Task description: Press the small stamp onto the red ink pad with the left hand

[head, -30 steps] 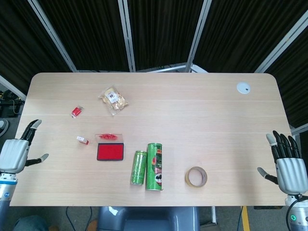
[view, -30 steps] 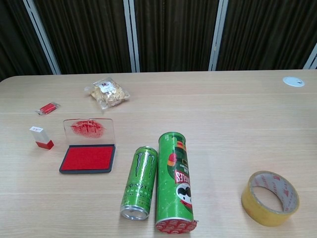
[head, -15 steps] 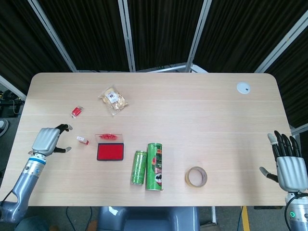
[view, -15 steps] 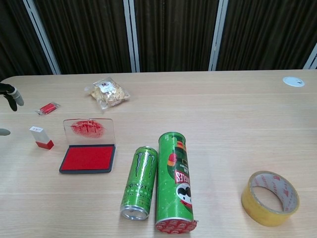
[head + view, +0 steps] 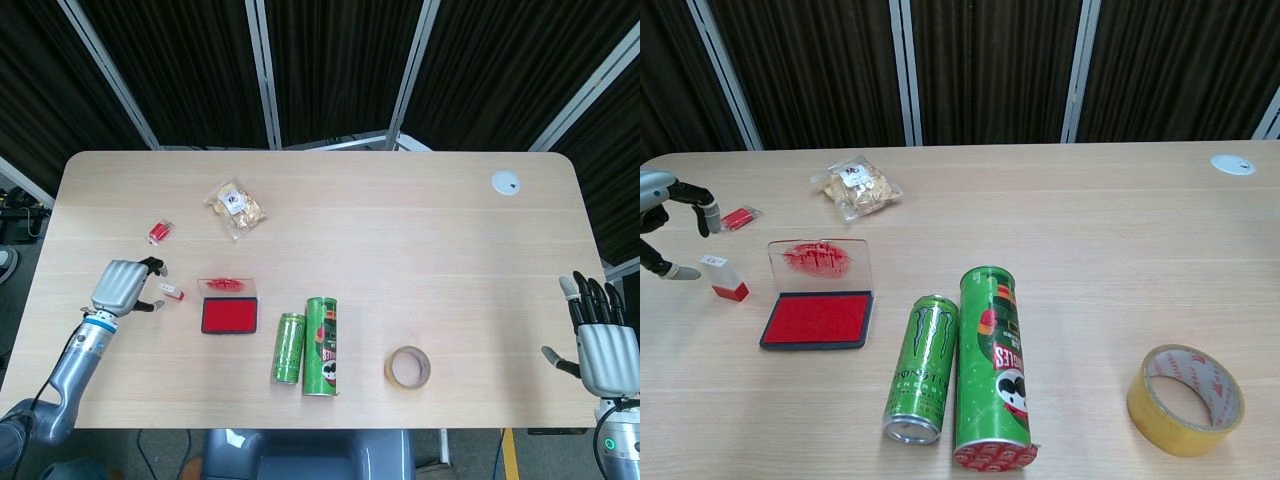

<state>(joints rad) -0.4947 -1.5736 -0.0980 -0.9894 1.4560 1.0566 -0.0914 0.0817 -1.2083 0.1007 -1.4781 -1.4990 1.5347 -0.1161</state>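
The small stamp (image 5: pixel 171 291) (image 5: pixel 724 276) stands upright on the tabletop (image 5: pixel 400 250), just to the left of the red ink pad (image 5: pixel 229 315) (image 5: pixel 818 319), clear on top with a red base. The ink pad lies open, its clear lid (image 5: pixel 820 260) standing up at the far edge, smeared with red ink.

The left hand (image 5: pixel 127 285) (image 5: pixel 668 225) sits on the far side of the stamp from the ink pad, its fingers (image 5: pixel 706 211) spread apart with the tips reaching to either side of the stamp; it holds nothing, and I cannot tell whether a fingertip touches the stamp.

Beyond the ink pad and to its left lies a small red packet (image 5: pixel 159 232) (image 5: pixel 737 217); beyond the pad, a clear snack bag (image 5: pixel 236 207) (image 5: pixel 855 186). To the right of the ink pad, a green drink can (image 5: pixel 289 348) (image 5: pixel 921 367) lies on its side, touching a green chip tube (image 5: pixel 321 345) (image 5: pixel 994 366) lying alongside it. Further right of the ink pad lies a roll of yellow tape (image 5: pixel 407 368) (image 5: pixel 1185 399). A white round cap (image 5: pixel 505 182) (image 5: pixel 1232 164) sits in the tabletop's far right corner.

The right hand (image 5: pixel 601 340) hangs well apart from the ink pad, off the tabletop's right edge, fingers up and spread, holding nothing.
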